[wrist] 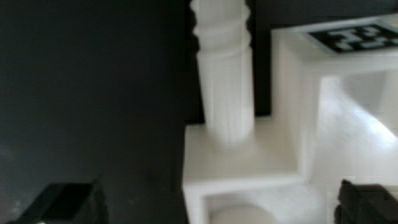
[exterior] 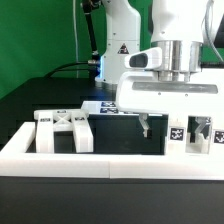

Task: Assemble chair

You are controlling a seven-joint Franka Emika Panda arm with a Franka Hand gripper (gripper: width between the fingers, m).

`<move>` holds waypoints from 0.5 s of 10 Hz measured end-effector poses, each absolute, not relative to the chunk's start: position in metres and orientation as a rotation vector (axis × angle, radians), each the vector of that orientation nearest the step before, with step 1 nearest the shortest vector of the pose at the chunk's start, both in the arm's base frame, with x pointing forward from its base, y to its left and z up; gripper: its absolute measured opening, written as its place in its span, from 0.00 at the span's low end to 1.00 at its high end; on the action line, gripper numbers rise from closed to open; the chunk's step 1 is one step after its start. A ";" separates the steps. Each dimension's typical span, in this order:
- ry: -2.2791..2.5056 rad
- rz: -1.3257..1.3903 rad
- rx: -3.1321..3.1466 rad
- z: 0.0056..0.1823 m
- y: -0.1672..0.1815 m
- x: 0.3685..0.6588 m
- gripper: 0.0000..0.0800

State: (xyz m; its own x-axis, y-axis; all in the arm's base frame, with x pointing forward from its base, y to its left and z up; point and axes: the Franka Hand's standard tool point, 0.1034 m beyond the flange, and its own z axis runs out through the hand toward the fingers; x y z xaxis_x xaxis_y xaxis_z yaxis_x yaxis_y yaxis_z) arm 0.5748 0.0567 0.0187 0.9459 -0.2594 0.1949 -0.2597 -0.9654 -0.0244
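White plastic throughout: one white cross-braced plastic chair frame (exterior: 62,130) sits at the exterior view's left. A cluster of white blocky chair parts (exterior: 197,135) showing two tags sits at its right. Both are on the black bench (exterior: 40,100), just behind the long low white border wall (exterior: 100,160). You cannot tell how many pieces make up that cluster.

In the wrist view you see one slim white turned post (wrist: 226,70) against a stepped white block (wrist: 240,160), and one black-and-white square tag (wrist: 356,38) on the blocky piece beside it.

Your white robot arm (exterior: 170,30) points straight down over the cluster. The end effector (wrist: 214,200) has its two dark fingers (wrist: 63,200) spread wide. The block lies between them, touched by neither, and nothing is held.
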 end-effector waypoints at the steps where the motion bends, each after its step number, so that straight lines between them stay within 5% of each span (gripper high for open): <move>1: -0.418 0.302 3.097 0.016 0.058 0.573 0.81; 3: -0.425 0.299 3.097 0.015 0.058 0.572 0.49; 5: -0.426 0.300 3.097 0.015 0.058 0.573 0.41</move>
State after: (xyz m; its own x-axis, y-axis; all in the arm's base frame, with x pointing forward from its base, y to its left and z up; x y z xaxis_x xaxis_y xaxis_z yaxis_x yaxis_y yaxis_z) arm 0.5725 0.0584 0.0150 0.9449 -0.2677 0.1885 -0.2679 -0.9631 -0.0247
